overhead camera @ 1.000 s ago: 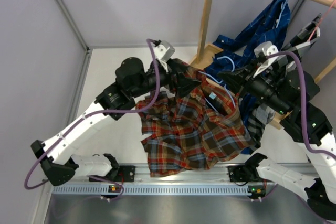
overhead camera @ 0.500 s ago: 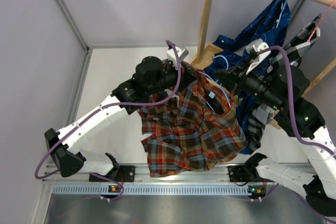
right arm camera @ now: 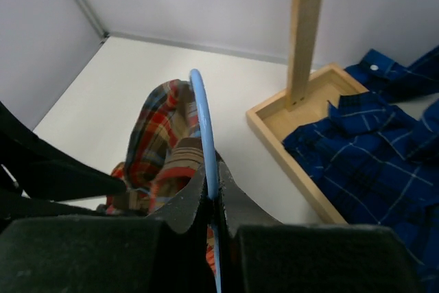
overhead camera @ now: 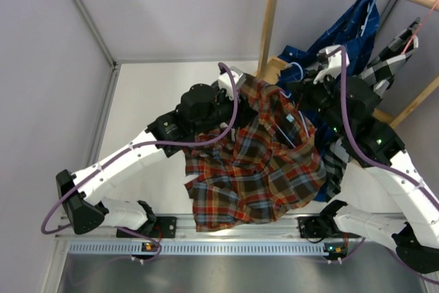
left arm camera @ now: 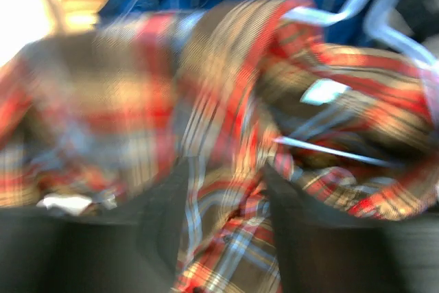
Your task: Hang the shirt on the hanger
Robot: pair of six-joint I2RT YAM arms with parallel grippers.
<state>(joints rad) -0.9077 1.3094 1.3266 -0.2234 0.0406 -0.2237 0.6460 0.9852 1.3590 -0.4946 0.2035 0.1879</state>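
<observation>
- Shirt (overhead camera: 254, 176) hung above the desk (overhead camera: 151, 101), blurred in my left wrist view, cloth between the open fingers of my left gripper (left arm camera: 223, 193).
- My right gripper (right arm camera: 211, 193) pinched the hanger (right arm camera: 202, 121) wire.
- Both grippers had moved farther back.

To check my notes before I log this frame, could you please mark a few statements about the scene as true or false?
1. The right end effector is shut on the blue hanger. True.
2. The plaid shirt lies spread flat. False: it hangs crumpled, held up between the two arms.
3. The left end effector has plaid cloth between its fingers. True, though that view is blurred.
4. A black-and-white shirt lies across the wooden tray at the foot of the post. False: the dark blue shirt lies across it.
</observation>
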